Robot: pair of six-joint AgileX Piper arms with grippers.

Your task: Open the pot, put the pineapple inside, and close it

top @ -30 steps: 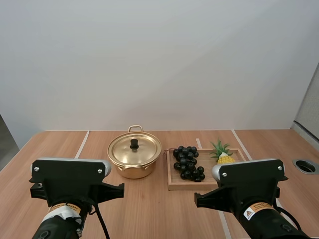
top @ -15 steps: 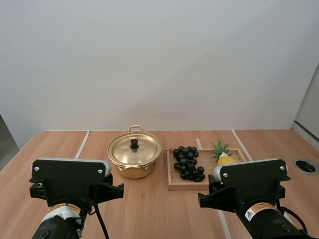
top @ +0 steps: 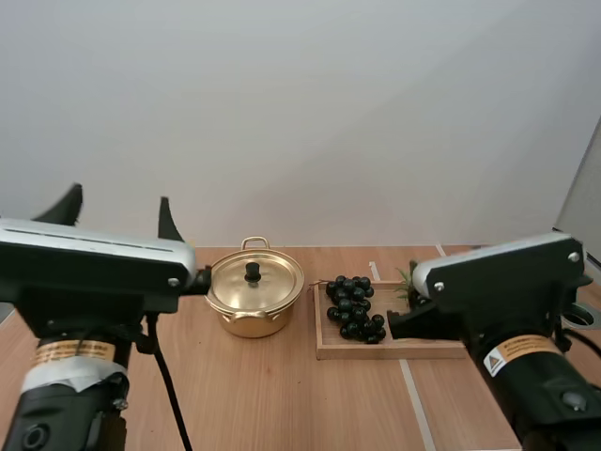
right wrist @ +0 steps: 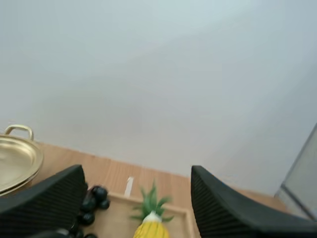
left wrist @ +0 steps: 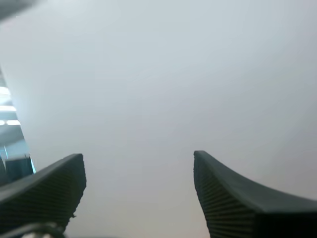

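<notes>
Left gripper (top: 117, 209) held high, fingers spread on nothing, round gold metal pot (top: 246, 315) below to its right, lid (top: 268, 284) on, black grape bunch (top: 354, 305) on rectangular wooden tray (top: 366, 351), small yellow green-topped pineapple (right wrist: 151, 224) on that tray just ahead of right gripper (right wrist: 134, 178), fingers apart, empty.

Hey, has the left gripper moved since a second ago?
Yes. The left gripper has risen; its open fingers now stand higher than the pot.
</notes>
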